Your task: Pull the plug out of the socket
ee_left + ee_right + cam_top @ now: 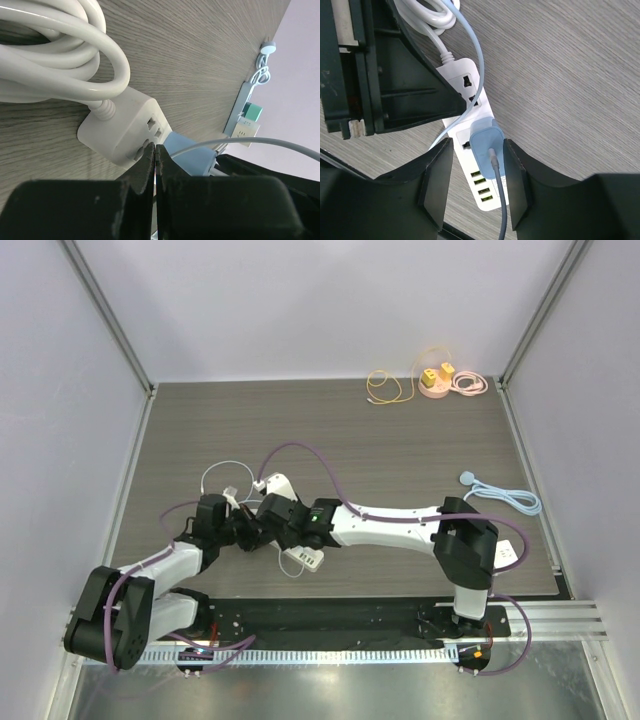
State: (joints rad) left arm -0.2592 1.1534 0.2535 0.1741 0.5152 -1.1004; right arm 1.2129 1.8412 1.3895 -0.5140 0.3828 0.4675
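A white power strip (pixel 465 117) lies on the wood-grain table, with a light blue plug (pixel 487 150) seated in it and a grey-blue cable running off the plug. My right gripper (pixel 477 175) is open, its fingers on either side of the plug, above the strip. My left gripper (pixel 155 150) is shut, its tips on the strip (pixel 125 130) right beside the blue plug (pixel 187 152). In the top view both grippers meet over the strip (pixel 302 560): the left gripper (pixel 250 530) and the right gripper (pixel 274 530). The plug is hidden there.
The strip's thick white cord (pixel 60 55) is coiled behind it. A white socket panel (pixel 505 552) sits by the right arm's base. A round charger with a pale blue cable (pixel 500 495) lies at the right. A pink holder with yellow blocks (pixel 437 383) and a yellow cable (pixel 385 388) lie at the back.
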